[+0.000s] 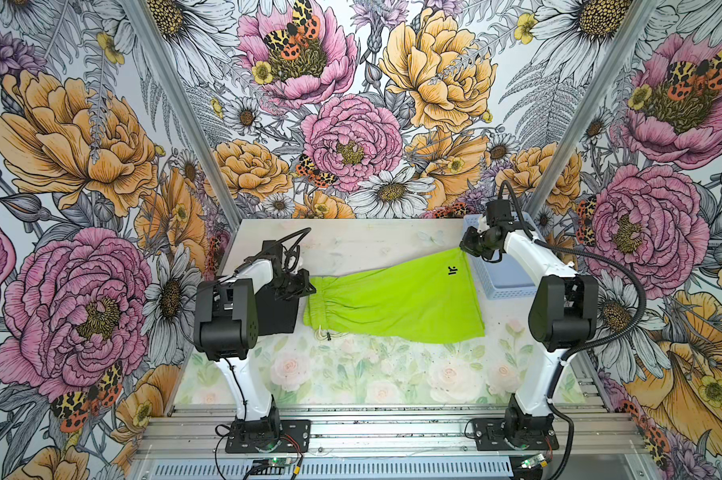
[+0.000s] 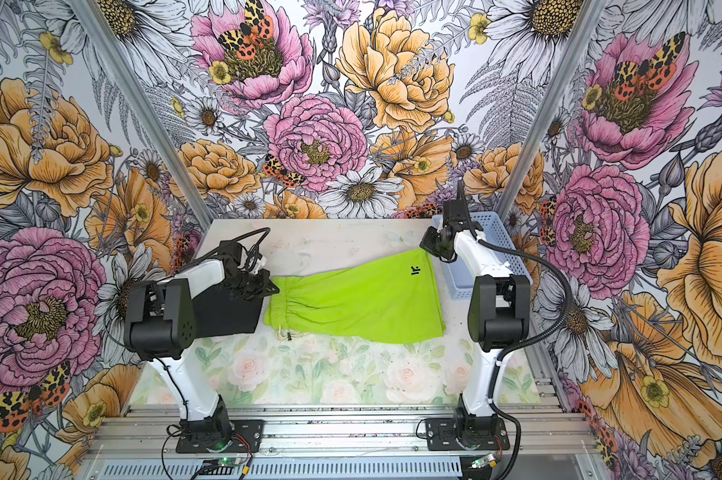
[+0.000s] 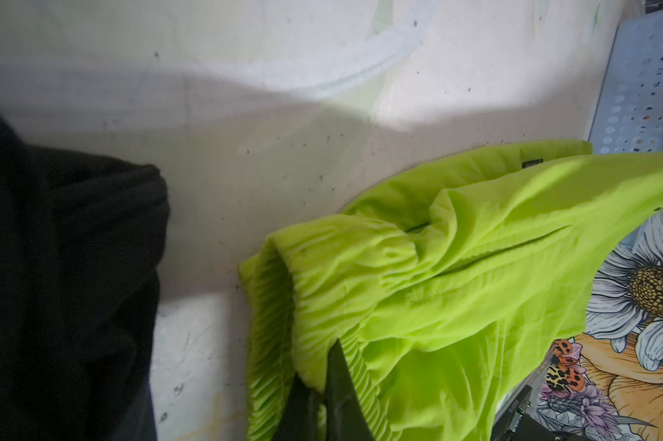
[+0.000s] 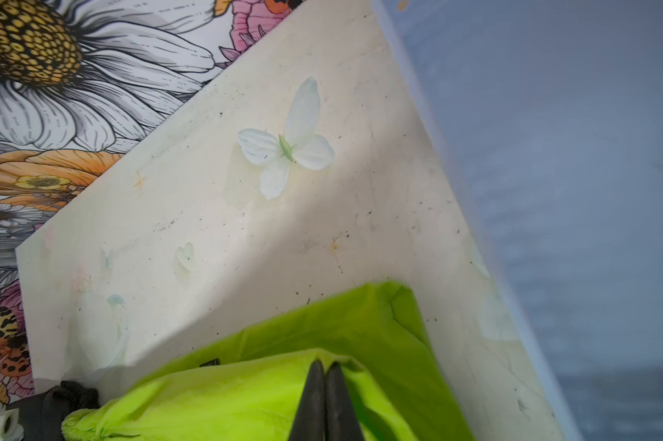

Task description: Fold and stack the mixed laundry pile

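Observation:
The lime-green shorts (image 1: 392, 299) (image 2: 351, 299) lie stretched across the middle of the table, with a black logo near the right leg. My left gripper (image 1: 309, 286) (image 3: 324, 382) is shut on the gathered waistband at the left end, and the band's fabric is pinched between its fingers. My right gripper (image 1: 463, 248) (image 4: 325, 366) is shut on the far right corner of a leg hem, lifted a little off the table. The black T-shirt (image 1: 282, 316) (image 3: 55, 286) lies folded at the left, partly under my left arm.
A light-blue perforated basket (image 1: 500, 274) (image 3: 642, 95) stands at the back right, close behind my right gripper. The pale table (image 1: 351, 245) shows bare behind the shorts, and its rose-printed front part lies between the two arm bases. Flowered walls close in three sides.

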Controlling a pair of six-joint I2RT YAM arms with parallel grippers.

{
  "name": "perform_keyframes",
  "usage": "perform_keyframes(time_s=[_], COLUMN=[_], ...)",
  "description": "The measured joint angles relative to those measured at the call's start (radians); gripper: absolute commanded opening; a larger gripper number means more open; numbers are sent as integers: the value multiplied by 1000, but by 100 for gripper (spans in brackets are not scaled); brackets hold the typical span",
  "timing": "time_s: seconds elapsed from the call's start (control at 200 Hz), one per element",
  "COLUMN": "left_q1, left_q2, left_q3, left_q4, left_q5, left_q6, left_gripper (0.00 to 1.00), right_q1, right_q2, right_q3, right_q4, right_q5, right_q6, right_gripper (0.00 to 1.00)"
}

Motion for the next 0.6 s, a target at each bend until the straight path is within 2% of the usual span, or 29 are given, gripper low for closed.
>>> perform_keyframes(time_s=[0.25, 0.6], left_q1=[0, 0], left_q2=[39, 46], left_q3=[19, 23], left_q4=[-4, -1], left_q5=[-1, 0], left_q6=[0, 0], left_gripper=[0, 0], right_q1=[-3, 2], right_q2=[140, 148], right_q3=[68, 183], right_q4=[-19, -35], right_q5=[27, 24], right_q6=[-9, -10], right_gripper=[0, 0])
